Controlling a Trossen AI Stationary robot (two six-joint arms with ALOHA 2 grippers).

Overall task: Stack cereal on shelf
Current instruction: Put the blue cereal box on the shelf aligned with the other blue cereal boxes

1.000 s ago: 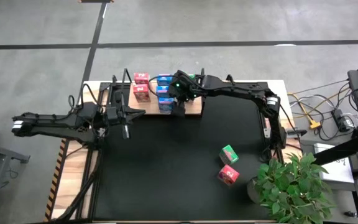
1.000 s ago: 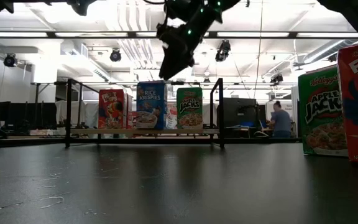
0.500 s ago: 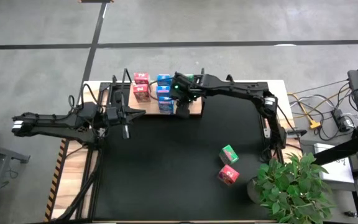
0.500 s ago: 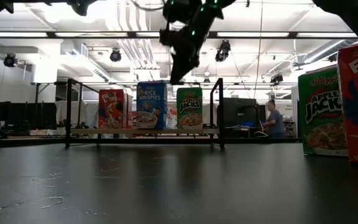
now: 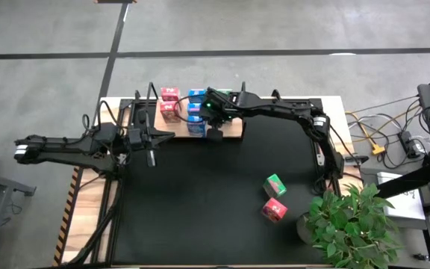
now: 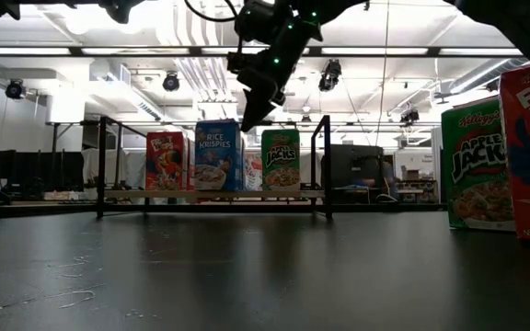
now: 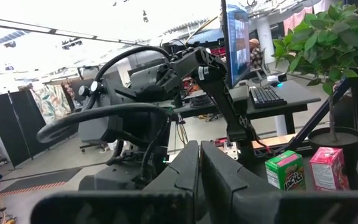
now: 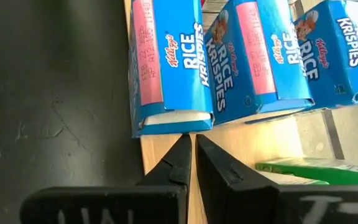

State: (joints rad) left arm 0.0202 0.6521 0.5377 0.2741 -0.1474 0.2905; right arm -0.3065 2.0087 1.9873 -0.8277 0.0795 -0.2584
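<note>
Since the earlier frames, the right end effector (image 5: 215,135) has gone from spread fingers to clenched, and the front blue box (image 6: 215,154) sits slightly farther left on the shelf (image 5: 234,128).

Right end effector: fingers pressed together, grasping nothing. It hangs above the near edge of the shelf, just beside the near blue box (image 8: 166,68). In the low view its fingertips reach just below the top of the blue box.

Left end effector (image 5: 151,158): clenched, empty, parked at the left side of the bench (image 5: 200,202), well apart from the loose boxes.

Shelf: a flat board of light wood with thin black posts (image 6: 325,165), at the far edge of the bench.

Cereal on the shelf:
- Three blue boxes in one row running near to far, printed RICE KRISPIES in white, with a pink panel on one face.
- Pink-red boxes (image 5: 170,103) to their left, two visible from above.
- A green box (image 6: 281,160) to the right of the blue row, printed APPLE JACKS; in the right wrist view a green box edge (image 8: 316,171) shows beside the blue row.

Cereal off the shelf:
- One green box (image 5: 275,184) and one pink-red box (image 5: 274,211) on the near right of the bench, just beside each other and near a potted plant (image 5: 357,224).
</note>
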